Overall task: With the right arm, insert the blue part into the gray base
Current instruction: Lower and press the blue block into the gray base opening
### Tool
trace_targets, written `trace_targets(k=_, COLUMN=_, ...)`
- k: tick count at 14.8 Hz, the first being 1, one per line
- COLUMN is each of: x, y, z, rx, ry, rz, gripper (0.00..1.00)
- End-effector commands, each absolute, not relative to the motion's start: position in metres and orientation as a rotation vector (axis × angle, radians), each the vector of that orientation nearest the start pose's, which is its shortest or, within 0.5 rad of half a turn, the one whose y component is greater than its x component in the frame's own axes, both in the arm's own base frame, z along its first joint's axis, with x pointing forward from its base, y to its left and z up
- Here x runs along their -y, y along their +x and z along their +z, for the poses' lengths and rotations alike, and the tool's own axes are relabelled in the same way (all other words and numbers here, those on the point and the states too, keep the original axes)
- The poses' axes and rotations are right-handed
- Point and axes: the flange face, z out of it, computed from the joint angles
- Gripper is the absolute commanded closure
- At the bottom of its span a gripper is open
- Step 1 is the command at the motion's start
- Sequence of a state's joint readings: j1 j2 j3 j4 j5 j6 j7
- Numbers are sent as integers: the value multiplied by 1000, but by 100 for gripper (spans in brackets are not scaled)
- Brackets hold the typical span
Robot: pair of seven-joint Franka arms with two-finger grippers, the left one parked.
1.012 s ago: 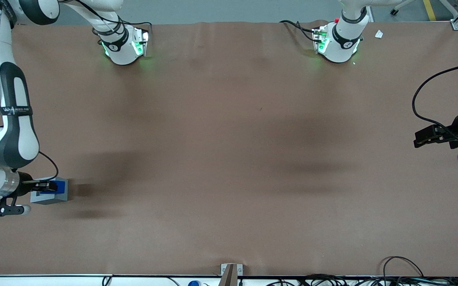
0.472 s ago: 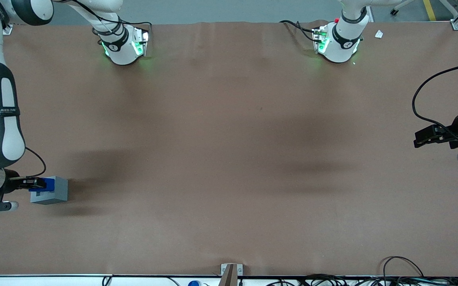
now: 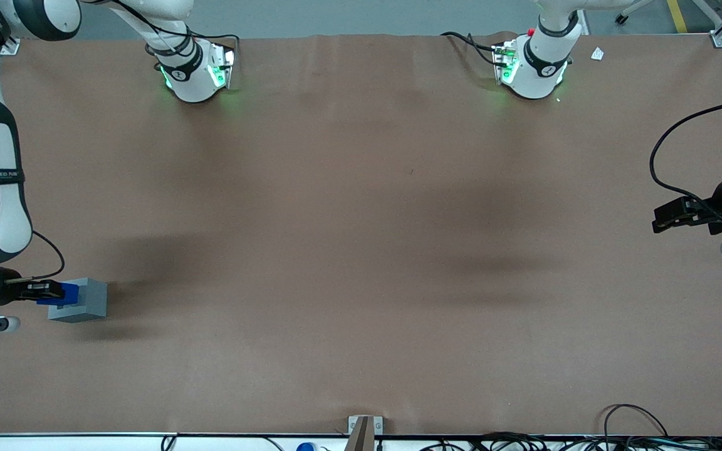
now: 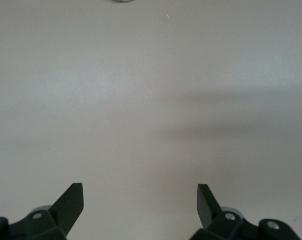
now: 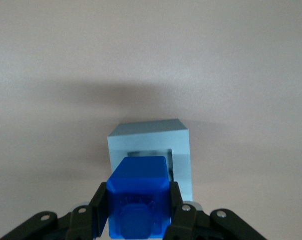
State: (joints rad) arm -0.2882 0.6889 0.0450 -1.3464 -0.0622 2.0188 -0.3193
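Note:
My right gripper (image 3: 54, 291) (image 5: 138, 200) is shut on the blue part (image 3: 66, 292) (image 5: 138, 192), with one black finger (image 5: 99, 205) on each side of it. It holds the part in the air at the edge of the gray base (image 3: 85, 300) that faces the working arm's end of the table. The gray base (image 5: 161, 140) stands on the brown table (image 3: 361, 250). In the right wrist view the blue part covers much of the base's square recess (image 5: 168, 157). The part's raised stub faces the wrist camera.
The two arm bases (image 3: 195, 69) (image 3: 533, 66) stand at the table edge farthest from the front camera. A small bracket (image 3: 364, 429) sits at the near table edge, with cables (image 3: 624, 432) along that edge.
My right gripper has drawn back with the blue part, from over the gray base's top toward the working arm's end of the table. The base has not moved.

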Motion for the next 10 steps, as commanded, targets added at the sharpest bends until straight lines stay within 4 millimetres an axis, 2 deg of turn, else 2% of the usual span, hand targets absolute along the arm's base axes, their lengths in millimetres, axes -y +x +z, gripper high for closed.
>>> trace_targets(k=1, x=192, y=707, z=311, rx=160, ry=-3150, rz=16, gripper=100)
trace_targets(k=5, x=193, y=708, z=309, rx=158, ry=-3153, rz=2, gripper=100)
trace_targets(k=10, x=193, y=708, z=296, rx=155, ry=-3147, rz=25, gripper=100)
